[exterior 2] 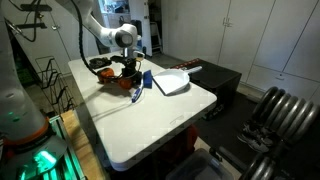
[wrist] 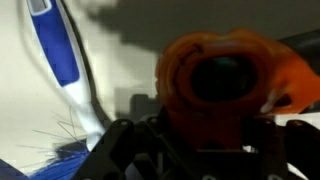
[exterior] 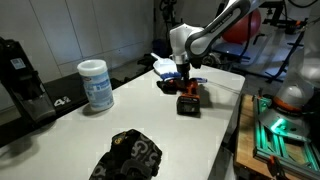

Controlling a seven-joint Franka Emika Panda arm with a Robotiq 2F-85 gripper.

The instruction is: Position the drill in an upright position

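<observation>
Where tool (exterior: 186,86) straddles orange drill (exterior: 189,103), wipes tub (exterior: 95,86) label unreadable.

A dustpan (exterior 2: 170,80) crowds the drill (exterior: 189,102); the table (exterior 2: 150,130) beyond lies open.

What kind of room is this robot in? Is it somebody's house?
Probably a home garage with gym gear. A robot arm reaches down to a drill on a white table. A machine with green lights stands beside the table, and plain cabinets line the wall.
</observation>
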